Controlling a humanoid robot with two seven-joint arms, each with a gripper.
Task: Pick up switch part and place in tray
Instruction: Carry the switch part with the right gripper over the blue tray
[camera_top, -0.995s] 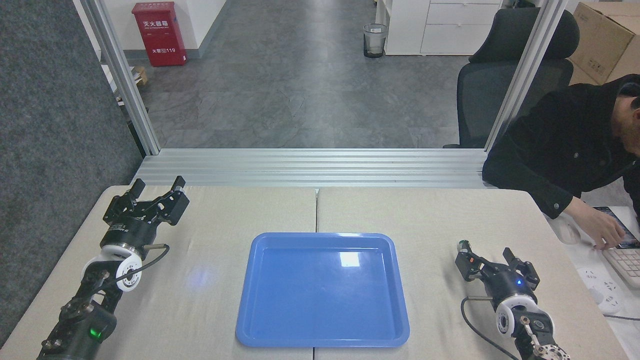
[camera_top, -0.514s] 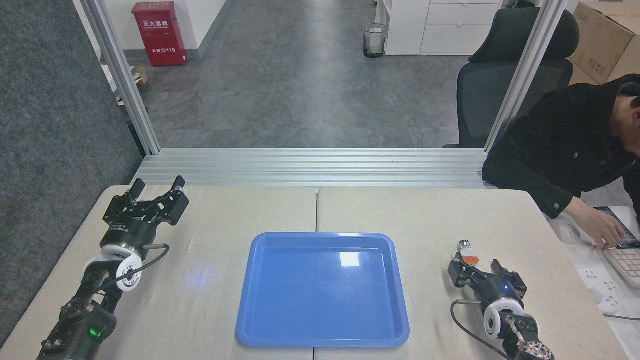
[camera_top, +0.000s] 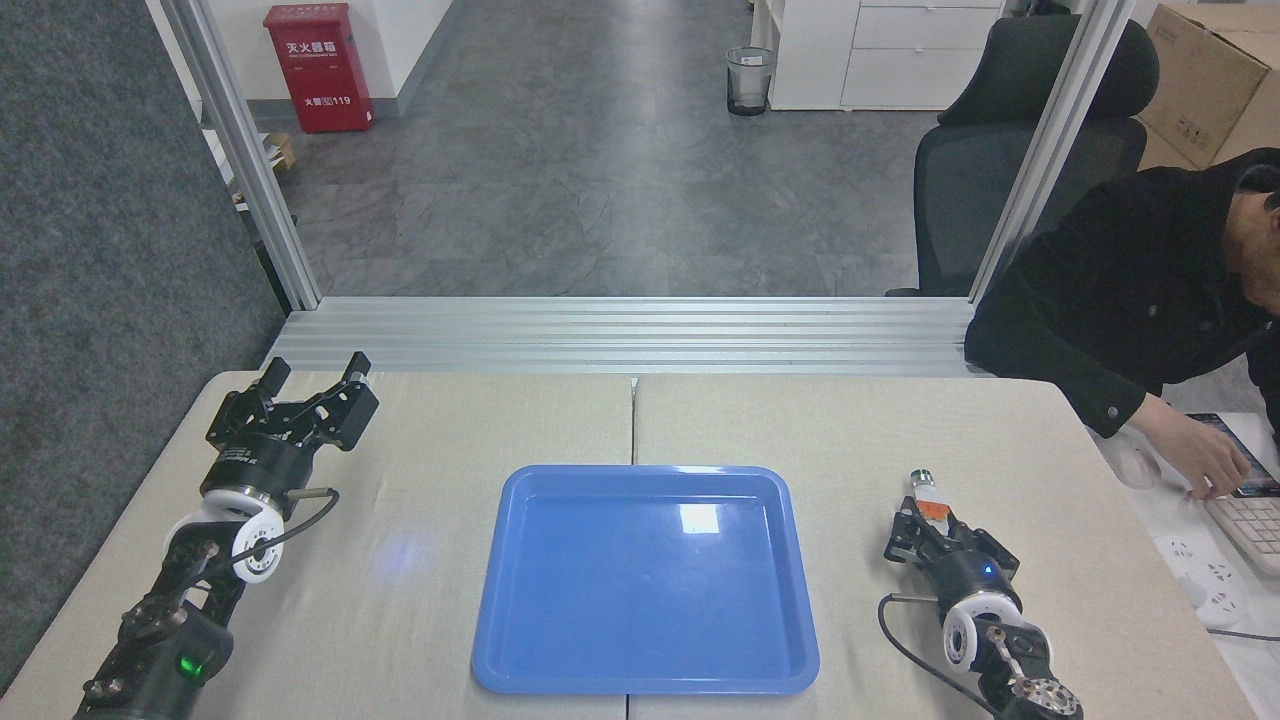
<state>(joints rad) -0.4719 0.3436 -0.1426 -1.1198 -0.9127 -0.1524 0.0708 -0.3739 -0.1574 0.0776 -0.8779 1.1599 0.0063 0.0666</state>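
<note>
Orange-and-white switch part (camera_top: 925, 500) now clamped in right claw (camera_top: 930, 530), drawn back and shifted toward tray (camera_top: 640, 680); carry next, probably. Left claw (camera_top: 312, 385) spread, idle.

I count one switch part (camera_top: 925, 492) and one blue tray (camera_top: 645, 580) on the bench (camera_top: 430, 430), which looks like two tops butted together. I have two arms in view, so two tools: the left tool (camera_top: 314, 378) and the right tool (camera_top: 925, 525). Beyond the bench I see one person (camera_top: 1130, 290), one office chair (camera_top: 1000, 150), one red cabinet (camera_top: 318, 68), one waste bin (camera_top: 750, 80), and what may be one keyboard (camera_top: 1250, 525).
</note>
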